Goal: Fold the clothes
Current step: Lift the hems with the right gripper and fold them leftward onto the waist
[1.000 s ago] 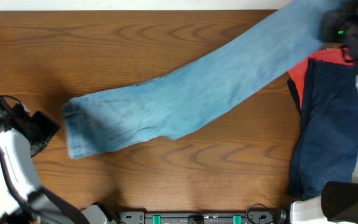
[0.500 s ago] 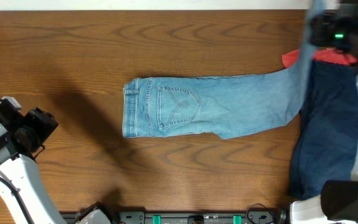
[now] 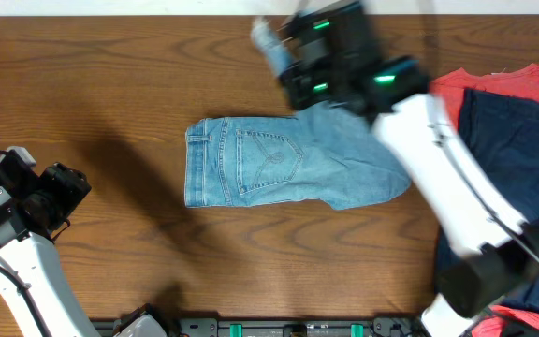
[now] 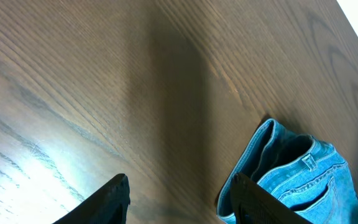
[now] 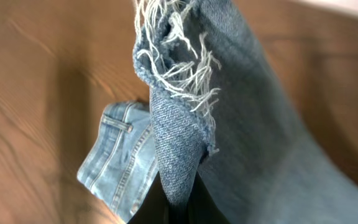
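Right end effector clamped on jeans hem, mostly hidden behind denim; left end effector apart, empty.

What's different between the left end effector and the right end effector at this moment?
The left end effector is open and empty; the right end effector is shut on the frayed hem of the jeans. The left one hangs over bare table beside the waistband; the right one holds a leg lifted off the table. Both have dark fingers.
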Controlling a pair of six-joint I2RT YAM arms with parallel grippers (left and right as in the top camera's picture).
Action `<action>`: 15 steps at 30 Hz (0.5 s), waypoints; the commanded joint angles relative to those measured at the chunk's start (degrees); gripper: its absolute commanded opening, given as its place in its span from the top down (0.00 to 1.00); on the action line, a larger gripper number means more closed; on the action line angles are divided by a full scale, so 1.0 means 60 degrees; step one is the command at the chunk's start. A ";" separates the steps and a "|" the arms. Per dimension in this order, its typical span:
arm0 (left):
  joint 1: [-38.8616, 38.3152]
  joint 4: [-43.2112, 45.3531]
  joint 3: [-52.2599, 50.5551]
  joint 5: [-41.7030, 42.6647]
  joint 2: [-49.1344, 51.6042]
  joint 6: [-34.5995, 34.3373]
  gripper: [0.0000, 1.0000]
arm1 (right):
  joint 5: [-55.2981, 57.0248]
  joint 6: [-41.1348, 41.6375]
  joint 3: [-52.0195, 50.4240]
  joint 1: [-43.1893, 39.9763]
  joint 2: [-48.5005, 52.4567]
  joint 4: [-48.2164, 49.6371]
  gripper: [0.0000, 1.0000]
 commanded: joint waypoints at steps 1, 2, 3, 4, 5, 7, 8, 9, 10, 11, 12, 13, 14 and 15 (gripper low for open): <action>-0.0029 -0.0007 0.0200 0.0157 -0.0058 0.0087 0.46 | 0.1217 0.0685 0.0106 0.0710 0.0871 0.0248 0.99; -0.0029 -0.0015 0.0200 0.0157 -0.0058 0.0087 0.46 | 0.1319 0.0812 0.0106 0.0892 0.1104 0.0321 0.99; -0.0029 -0.0029 0.0200 0.0157 -0.0058 0.0084 0.46 | 0.1293 0.0973 0.0106 0.1064 0.1293 0.0357 0.99; -0.0029 -0.0036 0.0200 0.0157 -0.0058 0.0084 0.46 | 0.1253 0.1137 0.0106 0.1239 0.1453 0.0368 0.99; -0.0029 -0.0040 0.0200 0.0160 -0.0058 0.0084 0.46 | 0.1257 0.1137 0.0106 0.1402 0.1566 0.0386 0.99; -0.0033 -0.0033 0.0200 0.0200 -0.0058 0.0087 0.46 | 0.1359 0.1137 0.0106 0.1738 0.1745 0.0441 0.99; -0.0047 -0.0029 0.0200 0.0229 -0.0058 0.0084 0.46 | 0.1417 0.1147 0.0106 0.1872 0.1792 0.0466 0.99; -0.0076 -0.0029 0.0200 0.0229 -0.0058 0.0087 0.46 | 0.1497 0.1249 0.0106 0.2007 0.1872 0.0499 0.99; -0.0117 -0.0025 0.0200 0.0226 -0.0058 0.0087 0.46 | 0.1577 0.1413 0.0106 0.2131 0.1902 0.0510 0.99; -0.0153 -0.0025 0.0200 0.0229 -0.0058 0.0087 0.46 | 0.1599 0.1512 0.0106 0.2222 0.1985 0.0539 0.96; -0.0197 -0.0025 0.0200 0.0226 -0.0058 0.0091 0.46 | 0.1585 0.1585 0.0106 0.2324 0.2025 0.0572 0.93; -0.0244 -0.0022 0.0200 0.0226 -0.0058 0.0095 0.46 | 0.1574 0.1610 0.0102 0.2426 0.2076 0.0594 0.92; -0.0280 -0.0018 0.0200 0.0226 -0.0058 0.0095 0.46 | 0.1577 0.1599 0.0102 0.2521 0.2113 0.0601 0.95; -0.0313 -0.0015 0.0200 0.0222 -0.0058 0.0091 0.46 | 0.1577 0.1599 0.0102 0.2616 0.2113 0.0597 0.99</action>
